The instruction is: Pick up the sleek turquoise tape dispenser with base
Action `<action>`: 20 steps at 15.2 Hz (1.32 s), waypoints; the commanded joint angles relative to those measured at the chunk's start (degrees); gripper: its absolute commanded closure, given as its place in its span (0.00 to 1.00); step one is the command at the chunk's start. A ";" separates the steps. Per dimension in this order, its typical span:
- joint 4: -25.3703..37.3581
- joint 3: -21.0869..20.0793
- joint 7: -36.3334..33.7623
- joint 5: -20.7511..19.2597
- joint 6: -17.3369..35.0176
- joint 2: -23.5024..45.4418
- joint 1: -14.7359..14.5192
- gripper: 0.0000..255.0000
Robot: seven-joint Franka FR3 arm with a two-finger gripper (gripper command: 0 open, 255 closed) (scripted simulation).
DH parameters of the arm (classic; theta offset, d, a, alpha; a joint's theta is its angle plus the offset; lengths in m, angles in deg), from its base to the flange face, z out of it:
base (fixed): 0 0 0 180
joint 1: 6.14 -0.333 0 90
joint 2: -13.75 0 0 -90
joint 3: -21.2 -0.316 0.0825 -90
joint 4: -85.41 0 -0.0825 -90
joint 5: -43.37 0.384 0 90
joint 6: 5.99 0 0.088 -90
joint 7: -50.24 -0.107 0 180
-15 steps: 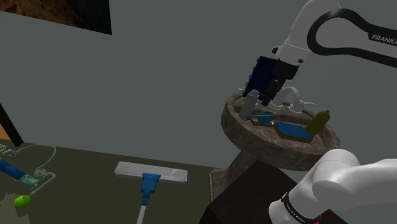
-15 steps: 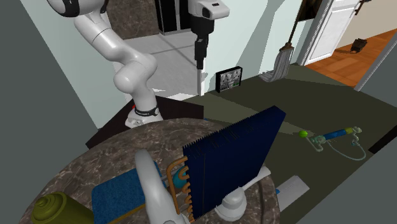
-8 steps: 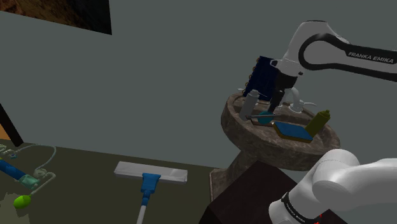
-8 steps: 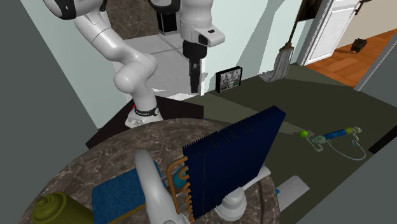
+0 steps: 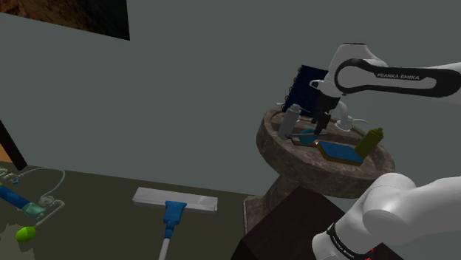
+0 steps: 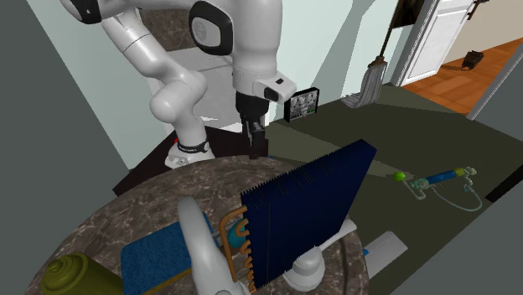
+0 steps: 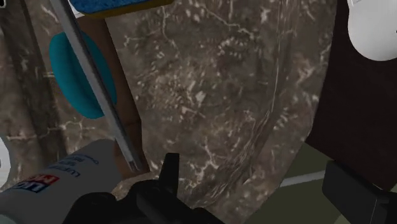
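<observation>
The tape dispenser is a turquoise disc (image 7: 81, 75) on a brown base (image 7: 124, 95), crossed by a thin grey bar. It lies inside the marbled stone basin (image 5: 295, 159). In the shoulder view the dispenser (image 5: 306, 136) sits just left of my gripper (image 5: 319, 127). My gripper (image 6: 254, 151) hangs low over the basin's far rim, fingers wide apart and holding nothing. In the wrist view one fingertip is over bare stone and the other beyond the rim, with the dispenser off to one side and apart from them. The second exterior view shows a turquoise sliver of the dispenser (image 6: 237, 240) behind a dark blue ribbed panel (image 6: 310, 209).
The basin also holds a blue sponge (image 5: 338, 151), an olive bottle (image 5: 371, 140), a grey tube (image 5: 290, 120) and a white curved fixture (image 6: 201, 247). A mop (image 5: 173, 203) lies on the floor at the shoulder view's lower left. The dark stand (image 5: 288, 229) is below the basin.
The arm has come down and its hand has dropped from well above the basin to just over its stone surface beside the dispenser. The objects have not moved.
</observation>
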 commanded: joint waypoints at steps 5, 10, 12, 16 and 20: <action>2.48 8.43 14.45 -4.17 8.55 9.74 -1.20 0.00; 6.92 15.08 26.90 -3.60 16.03 20.52 -3.34 0.00; 8.49 16.73 30.76 -2.51 18.15 24.02 -3.90 0.00; 6.80 17.37 30.95 -1.94 21.58 25.94 -3.92 0.00; 5.44 17.95 31.27 -1.22 24.69 27.90 -4.00 0.00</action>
